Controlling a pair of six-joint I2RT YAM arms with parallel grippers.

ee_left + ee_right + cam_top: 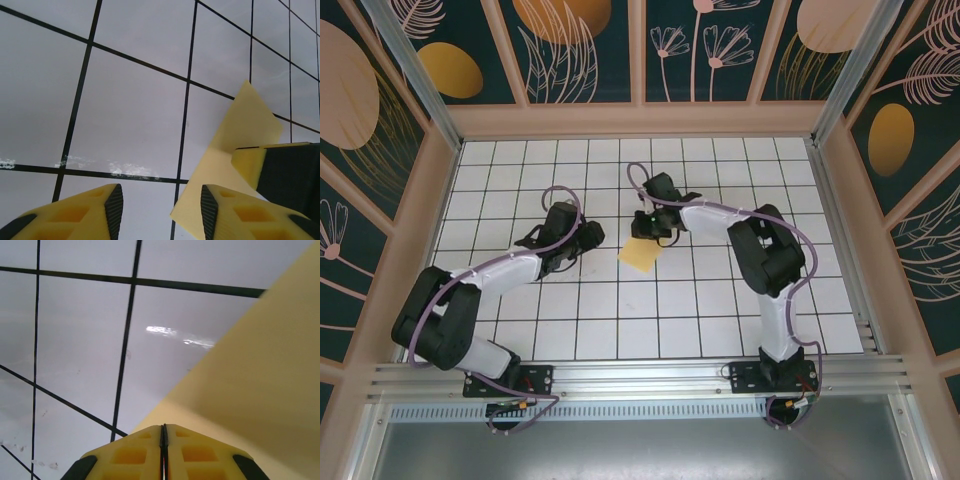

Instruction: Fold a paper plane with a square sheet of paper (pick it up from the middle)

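Right wrist view, nearest first: right pincer (pixel 163 432), yellow fingers pressed flat together, apparently nipping the square sheet of paper (pixel 250 390) at its edge. Sheet sloping away up to the right, shading the gridded desk (pixel 80 340) beyond. Probably gripped this way to keep one side lifted off the tiles, ready for a crease or a fresh hold by the other arm.

Left wrist view: left pincer (pixel 160 200) low in frame, fingers at a middling gap, between them bare desk and, by the right-hand one, a corner of the sheet. Just past its right-hand finger, the sheet, tilted, one corner pointing away, with a finger of the right pincer clamped on its right side. Reads as support of the paper given to one pincer alone, the other free to reposition.

Top external view: arm bases at the near edge, both pincers near the middle of the desk, facing each other, the sheet between them and close under the right one. No dart shape yet; most folding to come, by the look of it.
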